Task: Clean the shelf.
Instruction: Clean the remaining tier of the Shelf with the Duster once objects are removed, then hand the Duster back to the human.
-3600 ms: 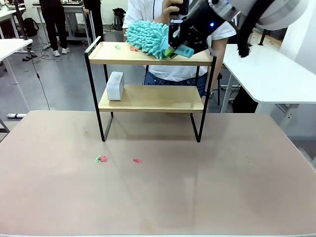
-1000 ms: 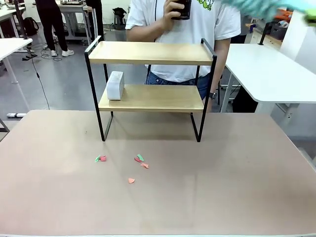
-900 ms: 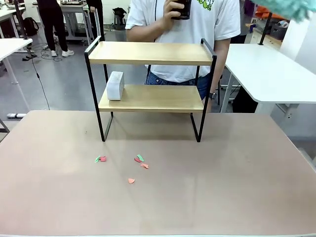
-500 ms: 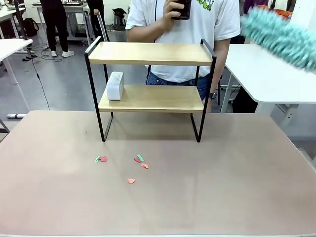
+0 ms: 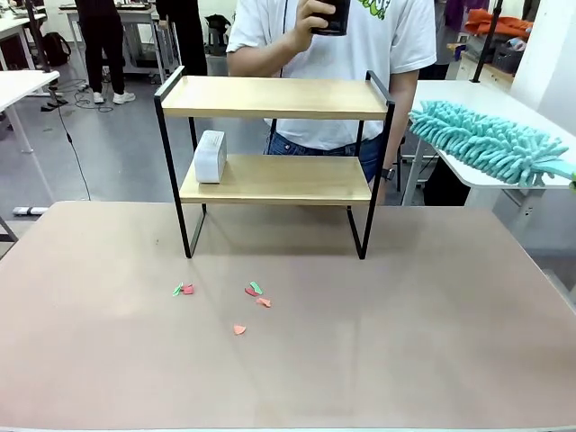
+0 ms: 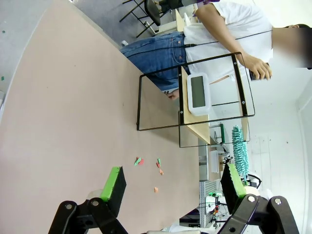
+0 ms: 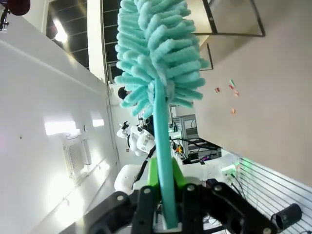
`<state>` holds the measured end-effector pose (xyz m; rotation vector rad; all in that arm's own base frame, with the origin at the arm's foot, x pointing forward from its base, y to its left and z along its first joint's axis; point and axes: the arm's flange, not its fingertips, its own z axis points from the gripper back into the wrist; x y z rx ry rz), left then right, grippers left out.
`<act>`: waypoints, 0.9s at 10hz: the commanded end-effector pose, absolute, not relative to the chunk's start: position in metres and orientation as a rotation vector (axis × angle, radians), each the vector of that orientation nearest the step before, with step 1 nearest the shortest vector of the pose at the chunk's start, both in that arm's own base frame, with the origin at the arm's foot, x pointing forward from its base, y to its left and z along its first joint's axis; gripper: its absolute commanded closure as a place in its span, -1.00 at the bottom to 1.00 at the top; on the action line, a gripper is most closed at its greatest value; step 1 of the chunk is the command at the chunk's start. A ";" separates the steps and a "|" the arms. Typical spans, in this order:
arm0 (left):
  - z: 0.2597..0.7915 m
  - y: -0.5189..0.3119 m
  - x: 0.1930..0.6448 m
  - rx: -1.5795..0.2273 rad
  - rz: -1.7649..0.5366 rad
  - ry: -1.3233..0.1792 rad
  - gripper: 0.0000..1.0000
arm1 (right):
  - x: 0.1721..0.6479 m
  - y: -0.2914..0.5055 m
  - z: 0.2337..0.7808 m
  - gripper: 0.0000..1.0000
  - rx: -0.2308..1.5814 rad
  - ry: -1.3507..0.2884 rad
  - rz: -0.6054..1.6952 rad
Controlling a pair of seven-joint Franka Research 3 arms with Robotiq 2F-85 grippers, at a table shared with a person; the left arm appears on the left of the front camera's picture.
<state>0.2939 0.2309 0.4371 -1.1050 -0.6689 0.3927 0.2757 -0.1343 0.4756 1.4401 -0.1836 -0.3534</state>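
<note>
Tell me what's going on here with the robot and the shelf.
The right pincer is shut on a teal duster, holding it up right of the shelf. The left pincer hangs open over the table, holding nothing. The shelf's top board is bare, a white box sits on the lower one, and scraps lie on the table in front. A person stands behind it.
</note>
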 end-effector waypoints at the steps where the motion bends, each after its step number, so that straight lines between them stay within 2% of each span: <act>1: 0.436 0.229 0.294 -1.113 0.370 -0.694 -1.00 | 0.270 -0.134 0.482 0.81 1.445 -0.198 -0.329; 9: 0.436 0.229 0.294 -1.113 0.370 -0.694 -1.00 | 0.270 -0.134 0.482 0.81 1.445 -0.198 -0.329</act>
